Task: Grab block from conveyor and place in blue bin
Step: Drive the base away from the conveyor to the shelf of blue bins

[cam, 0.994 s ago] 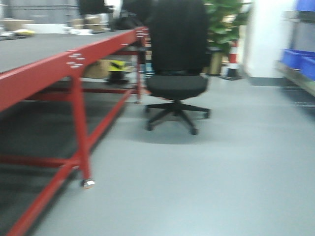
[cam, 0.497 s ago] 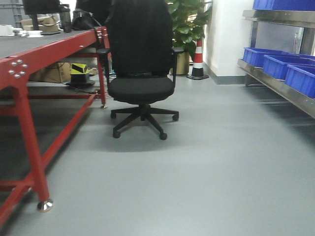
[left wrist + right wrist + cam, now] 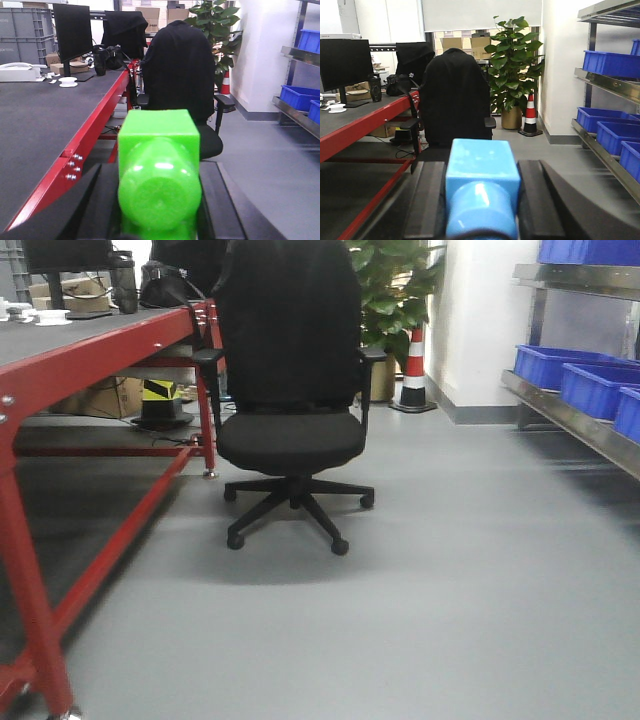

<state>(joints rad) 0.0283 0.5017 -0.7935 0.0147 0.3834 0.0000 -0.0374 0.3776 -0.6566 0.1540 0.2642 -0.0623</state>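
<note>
Left wrist: block (image 3: 157,175) seemingly between fingers (image 3: 106,200)

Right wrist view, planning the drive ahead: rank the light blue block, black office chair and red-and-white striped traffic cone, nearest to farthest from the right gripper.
1. Light blue block, held in the right gripper.
2. Black office chair, ahead, slightly left.
3. Red-and-white striped cone, farther back, right.

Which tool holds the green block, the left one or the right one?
The left tool holds the green block; the right tool grips a light blue block instead.
</note>
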